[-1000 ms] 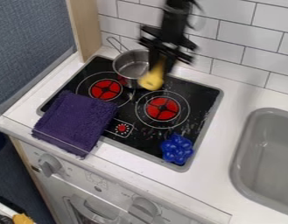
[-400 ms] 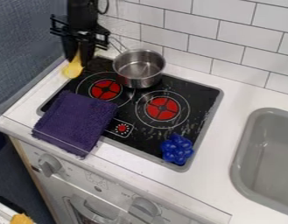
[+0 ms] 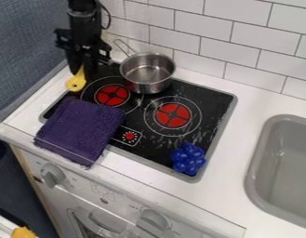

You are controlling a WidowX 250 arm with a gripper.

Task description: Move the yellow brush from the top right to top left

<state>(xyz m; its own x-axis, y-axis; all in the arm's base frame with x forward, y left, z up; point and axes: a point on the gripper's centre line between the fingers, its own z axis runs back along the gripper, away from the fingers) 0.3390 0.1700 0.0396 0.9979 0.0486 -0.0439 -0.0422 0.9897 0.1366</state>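
My gripper (image 3: 81,73) has its jaws clamped on the yellow brush (image 3: 76,83), far left. I judge this the placing step: settle it on the counter (image 3: 257,104), then release.

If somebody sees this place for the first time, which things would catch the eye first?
Probably the red burners on the black stove, and the purple cloth over its lower left corner. Next, the black hand at the upper left, holding the yellow brush.

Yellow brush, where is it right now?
In the camera view, the yellow brush is at upper left, held in the end effector, left of the steel pot.
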